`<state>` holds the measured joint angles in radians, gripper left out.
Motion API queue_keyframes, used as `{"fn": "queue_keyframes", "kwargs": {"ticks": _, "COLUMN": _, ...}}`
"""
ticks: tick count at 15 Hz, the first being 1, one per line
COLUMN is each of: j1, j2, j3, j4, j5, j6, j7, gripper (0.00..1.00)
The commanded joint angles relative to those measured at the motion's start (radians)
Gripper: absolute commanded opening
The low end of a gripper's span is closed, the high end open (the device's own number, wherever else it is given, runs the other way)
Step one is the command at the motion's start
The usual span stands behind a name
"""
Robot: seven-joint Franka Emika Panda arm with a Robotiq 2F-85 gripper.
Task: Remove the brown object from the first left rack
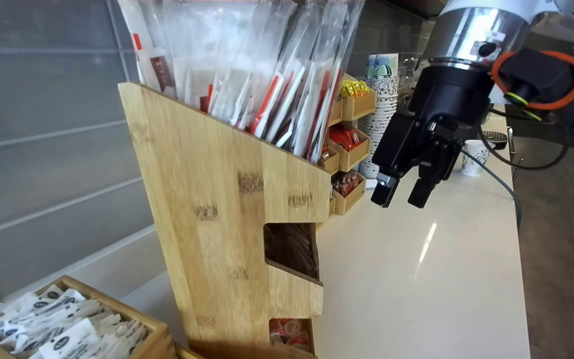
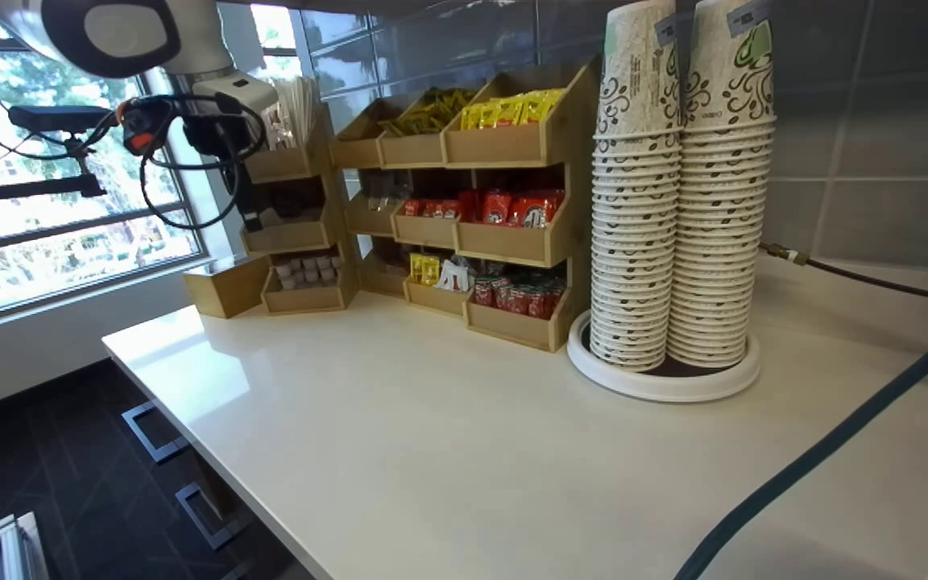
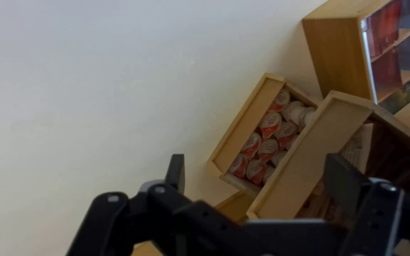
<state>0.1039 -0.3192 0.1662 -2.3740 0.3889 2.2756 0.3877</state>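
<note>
The first left rack (image 1: 217, 189) is a tall bamboo tiered holder with a slanted top. It also shows in an exterior view (image 2: 291, 238) and in the wrist view (image 3: 304, 160). Its middle bin holds dim brown packets (image 3: 322, 208). I cannot single out one brown object among them. My gripper (image 1: 400, 200) is open and empty, above the counter in front of the rack and apart from it. In the wrist view, the gripper (image 3: 255, 161) has its right finger overlapping the middle bin and its left finger over the counter. It also shows in an exterior view (image 2: 253, 217).
The rack's bottom bin holds creamer cups (image 3: 269, 124); its top holds wrapped straws and utensils (image 1: 267, 99). A condiment rack (image 2: 504, 242) with packets stands beside it. Cup stacks (image 2: 673, 242) stand beyond. A wooden tray (image 1: 160, 339) of white sachets is beside the rack.
</note>
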Motion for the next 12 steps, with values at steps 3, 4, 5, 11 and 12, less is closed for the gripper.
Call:
{"fn": "queue_keyframes", "kwargs": {"ticks": 3, "j1": 0.057, "j2": 0.050, "j3": -0.018, "j4": -0.040, "j5": 0.220, "j6": 0.181, "j7": -0.047, "gripper": 1.00}}
{"fn": "queue_keyframes", "kwargs": {"ticks": 4, "j1": 0.061, "j2": 0.061, "j3": -0.016, "j4": -0.043, "j5": 0.246, "j6": 0.216, "j7": -0.046, "gripper": 1.00}}
{"fn": "queue_keyframes", "kwargs": {"ticks": 5, "j1": 0.068, "j2": 0.070, "j3": -0.017, "j4": -0.043, "j5": 0.285, "j6": 0.246, "j7": -0.057, "gripper": 1.00}}
{"fn": "queue_keyframes", "kwargs": {"ticks": 11, "j1": 0.080, "j2": 0.114, "j3": -0.021, "j4": -0.033, "j5": 0.485, "j6": 0.307, "j7": -0.105, "gripper": 1.00}}
{"fn": "queue_keyframes", "kwargs": {"ticks": 12, "j1": 0.081, "j2": 0.119, "j3": -0.023, "j4": -0.030, "j5": 0.529, "j6": 0.306, "j7": -0.125, "gripper": 1.00}}
